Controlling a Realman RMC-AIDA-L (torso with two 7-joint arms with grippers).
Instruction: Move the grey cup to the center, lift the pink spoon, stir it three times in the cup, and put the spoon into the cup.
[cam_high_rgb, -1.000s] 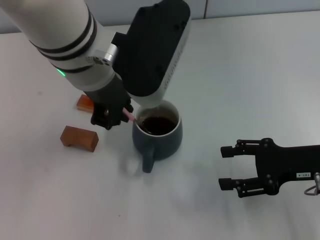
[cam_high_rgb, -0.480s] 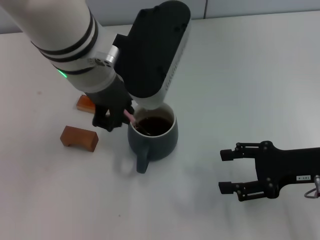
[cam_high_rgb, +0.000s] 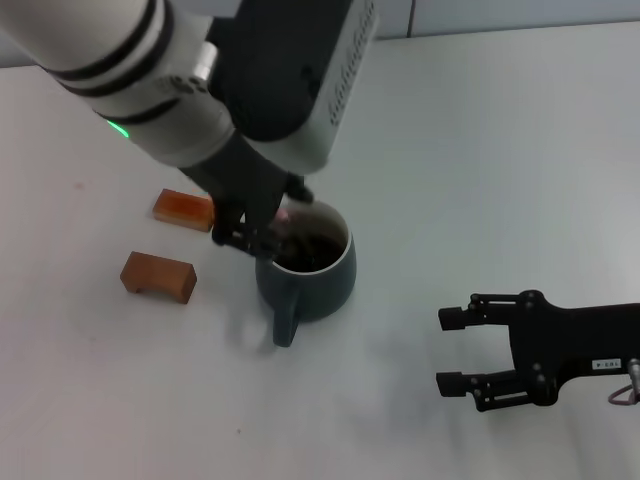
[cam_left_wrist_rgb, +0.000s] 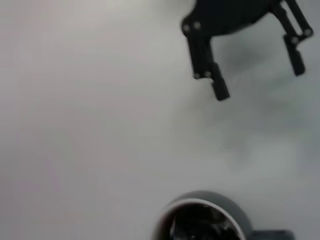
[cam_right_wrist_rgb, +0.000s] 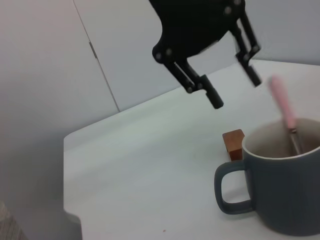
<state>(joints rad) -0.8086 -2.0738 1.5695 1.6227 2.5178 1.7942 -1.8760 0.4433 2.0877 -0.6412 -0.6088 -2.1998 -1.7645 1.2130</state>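
The grey cup (cam_high_rgb: 315, 285) stands mid-table holding dark liquid, its handle toward me; it also shows in the left wrist view (cam_left_wrist_rgb: 200, 196) and the right wrist view (cam_right_wrist_rgb: 285, 190). The pink spoon (cam_right_wrist_rgb: 281, 102) stands tilted in the cup, bowl in the liquid and handle up over the rim; the head view shows only a pink blur (cam_high_rgb: 290, 213). My left gripper (cam_high_rgb: 262, 228) hovers at the cup's far-left rim. In the right wrist view, that left gripper (cam_right_wrist_rgb: 235, 90) is open, with the spoon beside its fingers, not between them. My right gripper (cam_high_rgb: 446, 350) rests open to the cup's right.
Two brown blocks lie left of the cup, one near (cam_high_rgb: 158, 277) and one farther back (cam_high_rgb: 183, 208); one block (cam_right_wrist_rgb: 233, 143) shows behind the cup's handle. The left arm's bulk hangs over the table's back left. The right gripper (cam_left_wrist_rgb: 260, 81) shows beyond the cup.
The left arm swung right over the cup, and its gripper, which held the spoon's handle, has opened and let go. The cup slid slightly left a second ago, then stayed put.
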